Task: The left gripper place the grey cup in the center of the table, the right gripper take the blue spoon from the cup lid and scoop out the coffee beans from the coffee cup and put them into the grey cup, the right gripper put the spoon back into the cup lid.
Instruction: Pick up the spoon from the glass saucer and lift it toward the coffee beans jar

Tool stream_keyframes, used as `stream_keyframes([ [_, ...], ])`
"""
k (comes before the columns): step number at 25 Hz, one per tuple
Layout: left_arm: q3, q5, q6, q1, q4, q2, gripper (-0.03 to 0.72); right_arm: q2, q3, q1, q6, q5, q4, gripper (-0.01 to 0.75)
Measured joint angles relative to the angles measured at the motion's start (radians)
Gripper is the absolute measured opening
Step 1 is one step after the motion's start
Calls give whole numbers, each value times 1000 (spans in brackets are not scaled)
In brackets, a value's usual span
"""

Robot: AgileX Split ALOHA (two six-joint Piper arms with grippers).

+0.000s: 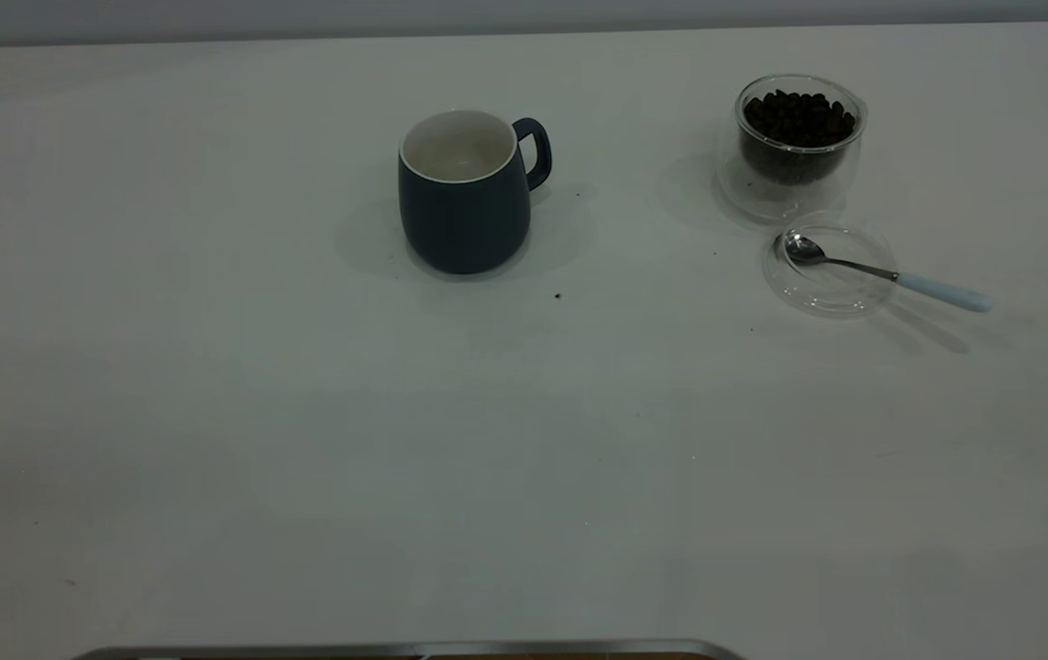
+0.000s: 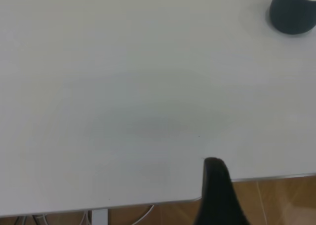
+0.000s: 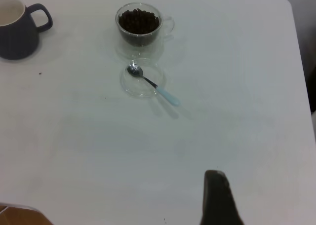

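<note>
The mug point(image 1: 464, 197) stands upright toward the far edge of the tabletop point(image 1: 303, 440), about midway between its left and right edges, handle turned toward the right edge. It appears empty; only its white inside is seen. Near the far right corner stands the glass cup point(image 1: 794, 147), filled with beans point(image 1: 799, 117). Just in front of it, all but touching, lies the lid point(image 1: 828, 268). The spoon point(image 1: 886, 272) rests in it, bowl inside the lid near its left rim, pale handle jutting over the rim toward the right edge and raised off the tabletop.

Neither arm is seen in the exterior view. In each wrist view only one dark fingertip shows: the left pincer point(image 2: 216, 193) hangs over the near edge, well apart from the mug; the right pincer point(image 3: 217, 198) hangs over the near right part of the tabletop, well apart from the spoon. How far either is opened cannot be told, and nothing is seen held.

The mug seems already placed, so the spoon is judged the step in hand. It would best be gripped on the blue handle, beyond the lid's rim, where there is clearance beneath it. The fingers should be set across the handle and closed squarely, so that it is not rolled. A straight lift is advised: the lid is light and may be dragged or tipped toward the glass cup. The bowl should be kept level for the scoop to follow.
</note>
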Motion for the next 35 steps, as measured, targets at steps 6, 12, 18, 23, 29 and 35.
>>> stream_keyframes([
  [6,0,0,0,0,0,0,549,0,0,0,0,0,1,501],
  [12,0,0,0,0,0,0,548,88,-23,0,124,-67,1,497],
  [18,0,0,0,0,0,0,548,460,-43,0,229,-305,36,581],
  [23,0,0,0,0,0,0,548,814,-46,0,171,-588,225,594],
  [29,0,0,0,1,0,0,548,1190,-49,0,-28,-753,533,575],
  [35,0,0,0,1,0,0,548,1445,-51,0,-374,-867,939,575],
])
